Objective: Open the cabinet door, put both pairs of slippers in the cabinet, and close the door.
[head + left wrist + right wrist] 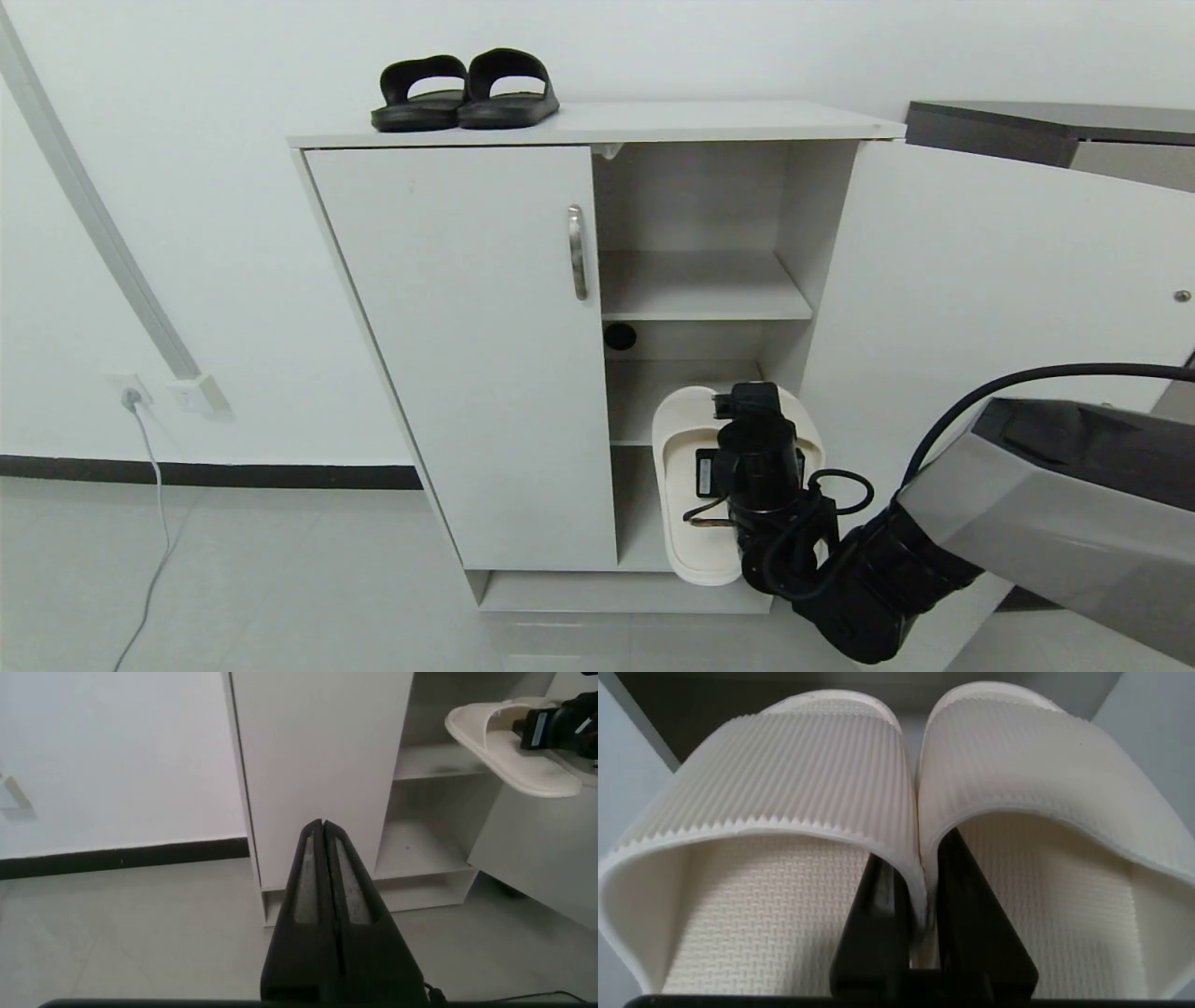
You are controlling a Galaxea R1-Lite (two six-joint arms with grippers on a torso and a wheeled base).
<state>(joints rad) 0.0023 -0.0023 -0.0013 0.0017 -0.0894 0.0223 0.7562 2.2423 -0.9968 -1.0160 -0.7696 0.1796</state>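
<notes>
Head, L-wrist cams: shared cabinet [467, 373], frontal.

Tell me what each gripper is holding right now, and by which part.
The right gripper pinches the two white slippers together by the adjoining inner edges of their straps. The left gripper is shut on nothing.

No writing is readable anywhere. The label [707, 472] on the right gripper [747, 401] is too small to make out.

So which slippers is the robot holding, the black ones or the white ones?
The white pair, pinched together in the right pincer at the open cabinet. The black pair sits on the cabinet's top, untouched.
</notes>
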